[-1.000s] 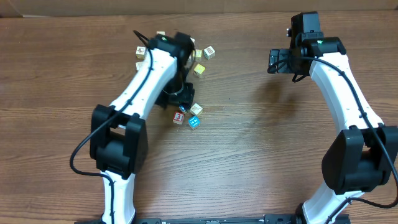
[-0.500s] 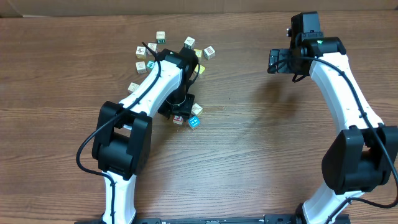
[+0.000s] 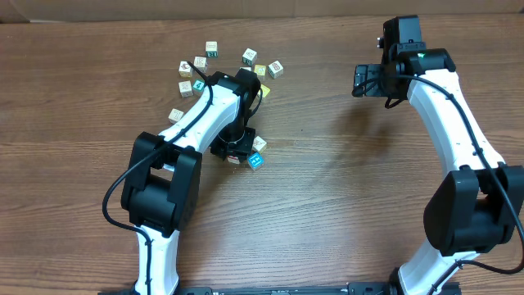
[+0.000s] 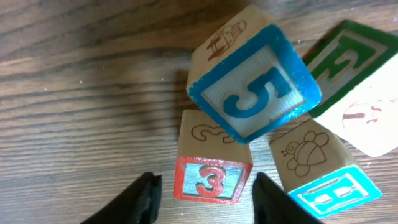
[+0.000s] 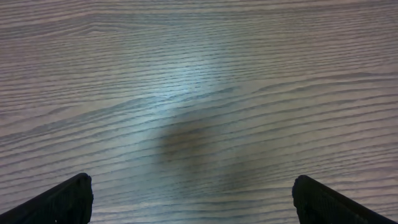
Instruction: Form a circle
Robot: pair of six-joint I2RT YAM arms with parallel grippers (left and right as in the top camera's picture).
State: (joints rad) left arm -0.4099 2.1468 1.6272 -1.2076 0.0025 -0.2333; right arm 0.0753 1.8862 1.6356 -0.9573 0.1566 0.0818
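A tight cluster of small printed cubes lies on the wooden table [image 3: 327,205], left of centre. In the left wrist view it is a red cube with a "3" [image 4: 211,177], a blue cube with a "5" [image 4: 255,87] sitting tilted behind it, a light blue cube [image 4: 323,171] and a cream cube with green print [image 4: 357,81]. My left gripper [image 4: 207,193] [image 3: 236,147] straddles the red cube, open, with a gap on each side. From overhead the light blue cube [image 3: 256,161] and a cream cube [image 3: 259,143] show beside the gripper. My right gripper [image 3: 364,80] [image 5: 193,196] hovers open over bare wood at the far right.
Several loose cubes lie scattered behind the left arm, among them a cream one [image 3: 211,49], a yellow one [image 3: 264,90], a teal one [image 3: 199,84] and another cream one [image 3: 176,115]. A cardboard edge [image 3: 246,8] runs along the back.
The left arm has swung down onto the cluster, uncovering cubes behind it. Its jaws have narrowed round the red cube. The right arm has not moved.
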